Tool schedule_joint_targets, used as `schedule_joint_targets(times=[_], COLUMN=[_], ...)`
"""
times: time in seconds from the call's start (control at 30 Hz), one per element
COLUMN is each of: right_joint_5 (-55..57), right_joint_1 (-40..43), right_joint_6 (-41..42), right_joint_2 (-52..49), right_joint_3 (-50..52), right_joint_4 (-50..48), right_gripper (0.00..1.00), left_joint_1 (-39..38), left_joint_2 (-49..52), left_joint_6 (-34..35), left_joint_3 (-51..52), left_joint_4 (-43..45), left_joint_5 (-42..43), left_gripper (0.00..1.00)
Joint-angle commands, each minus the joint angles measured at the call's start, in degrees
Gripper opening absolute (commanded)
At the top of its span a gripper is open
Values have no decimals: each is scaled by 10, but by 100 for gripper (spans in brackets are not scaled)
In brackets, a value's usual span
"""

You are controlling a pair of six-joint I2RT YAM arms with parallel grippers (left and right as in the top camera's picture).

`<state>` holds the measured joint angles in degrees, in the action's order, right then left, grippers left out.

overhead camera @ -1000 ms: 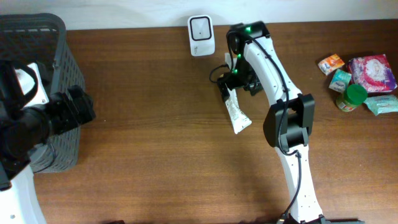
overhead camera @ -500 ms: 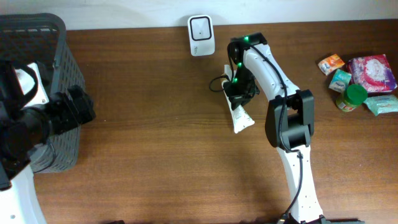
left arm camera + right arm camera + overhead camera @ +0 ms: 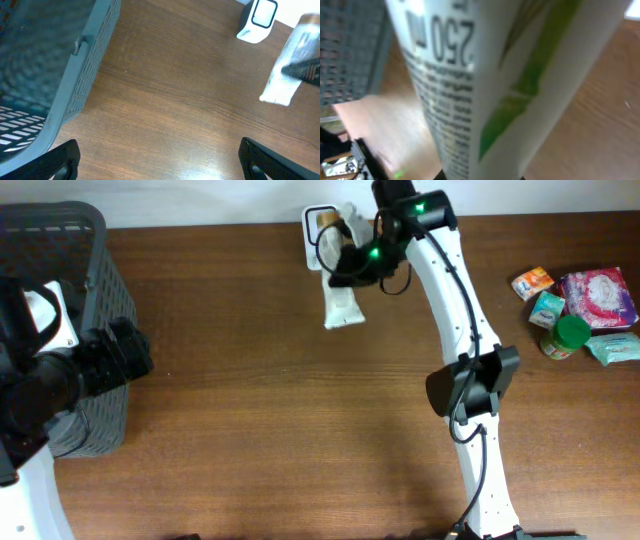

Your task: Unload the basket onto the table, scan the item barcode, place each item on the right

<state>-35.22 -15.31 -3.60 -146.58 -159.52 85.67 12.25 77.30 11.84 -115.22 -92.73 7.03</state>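
Brown wood-grain desk [image 3: 250,430] runs under a pale wall; the scanner [image 3: 318,225] stands at twelve o'clock on the back edge, a grey basket [image 3: 95,225] sits at nine o'clock, and a small heap of packets [image 3: 580,305] lies at three o'clock.

We have the white tube [image 3: 343,305] up off the desk, pinched in the right end effector [image 3: 352,268], whose fingers are pressed together on it; from overhead its upper end overlaps the scanner's three o'clock side and its crimped end points toward six o'clock. The left end effector [image 3: 159,162] is spread wide and holds nothing, hovering by the basket, well apart from the tube.

We judge the step to be presenting the code; the right wrist view shows fine print and a green stripe on the tube [image 3: 485,90], but we cannot make out a barcode. To do it well, we would roll the wrist until the printed panel squarely faces the scanner's window; keep the soft body flat rather than bowed; hold near but not touching, lest we tip the scanner; keep the pinch clear of the code; then pause steady.
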Motion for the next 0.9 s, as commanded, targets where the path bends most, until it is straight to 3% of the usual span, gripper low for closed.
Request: schedule_joint_targets(times=[0.0, 0.17, 0.27, 0.87], right_joint_5=[-134, -259, -305, -331], right_joint_1=[0, 0, 0, 0], right_joint_6=[-9, -11, -67, -82], right_joint_2=[10, 10, 10, 10], right_joint_3=[-27, -27, -27, -27], right_joint_4=[-47, -60, -39, -34], right_gripper=[4, 4, 4, 4], left_joint_1=[3, 3, 3, 3], left_joint_2=[-1, -1, -1, -1], left_joint_6=[5, 5, 5, 5], left_joint_3=[0, 0, 0, 0], left_joint_4=[1, 1, 1, 1], left_joint_5=[0, 0, 0, 0], left_gripper=[99, 99, 99, 99])
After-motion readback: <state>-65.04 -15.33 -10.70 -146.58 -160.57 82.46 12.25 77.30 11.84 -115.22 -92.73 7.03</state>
